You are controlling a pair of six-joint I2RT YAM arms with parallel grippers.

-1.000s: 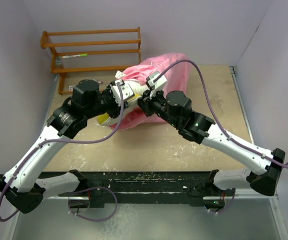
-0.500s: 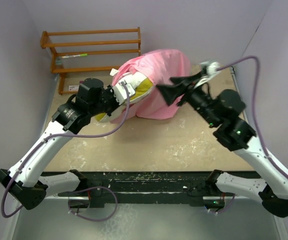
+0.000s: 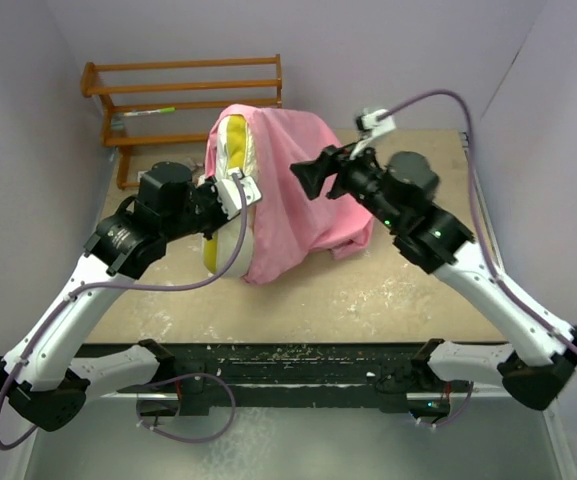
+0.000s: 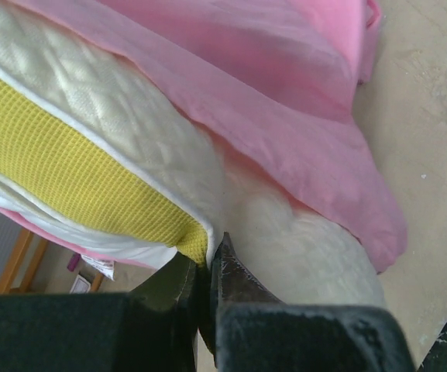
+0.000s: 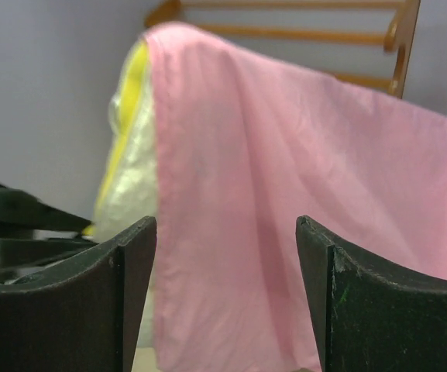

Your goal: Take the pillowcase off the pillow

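Now the pillow (image 3: 230,150) stands upright in the top view's upper centre, left gripper (image 4: 210,260) clamped on its yellow corner; the thin, slippery-looking pillowcase (image 3: 298,200) drapes it, probably best pinched at a loose fold by the right gripper (image 5: 223,229), open and empty nearby

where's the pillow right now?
Top view, centre-left of the table: the pillow stands on edge before the wooden rack, left gripper shut on its corner, pillowcase draped over its right side.
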